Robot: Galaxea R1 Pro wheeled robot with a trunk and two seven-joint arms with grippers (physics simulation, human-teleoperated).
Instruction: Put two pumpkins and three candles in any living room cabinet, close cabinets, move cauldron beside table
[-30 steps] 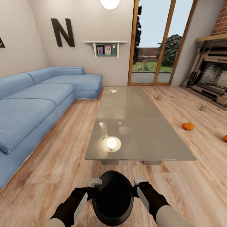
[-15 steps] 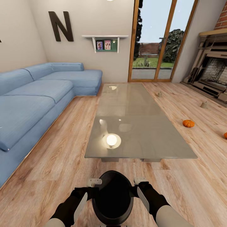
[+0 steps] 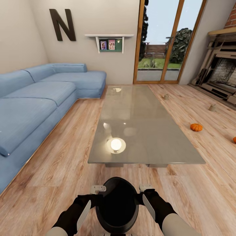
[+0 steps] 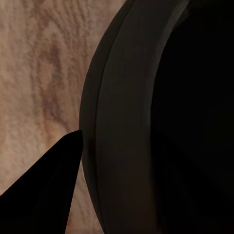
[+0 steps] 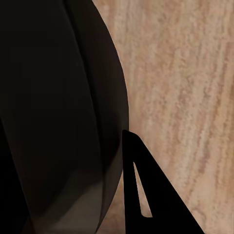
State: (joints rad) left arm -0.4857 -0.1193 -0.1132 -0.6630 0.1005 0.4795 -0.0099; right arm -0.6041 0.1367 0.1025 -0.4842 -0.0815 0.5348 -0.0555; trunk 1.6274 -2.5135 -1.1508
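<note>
Sofa [image 3: 36, 108]: blue, along the left wall, well apart from the load.
Left gripper [image 3: 98, 189]: pressed to the left flank of the cauldron [image 3: 117, 205]; probably squeezing against it rather than pinching the rim, closure itself impossible to tell.
Cauldron: black, carried between both arms, low and near the short end of the table [image 3: 177, 154].
Right gripper [image 3: 146, 188]: set against the cauldron's right flank, same doubt about closure.
Candles: 2 on the floor right of the table, one [image 3: 166, 97] near its far corner, one [image 3: 212, 107] toward the fireplace [image 3: 223, 77].
Pumpkins: 1 [image 3: 196, 127] on the floor right of the table, 1 [image 3: 234, 140] cut by the edge.
Risk: side squeeze only, so uneven arm travel could let the cauldron slip or tip; driving on too far could knock the glass top.
Views: head view gives room and layout; wrist views give close contact, cauldron wall [image 4: 161, 122] over bare floorboards [image 5: 185, 73].
</note>
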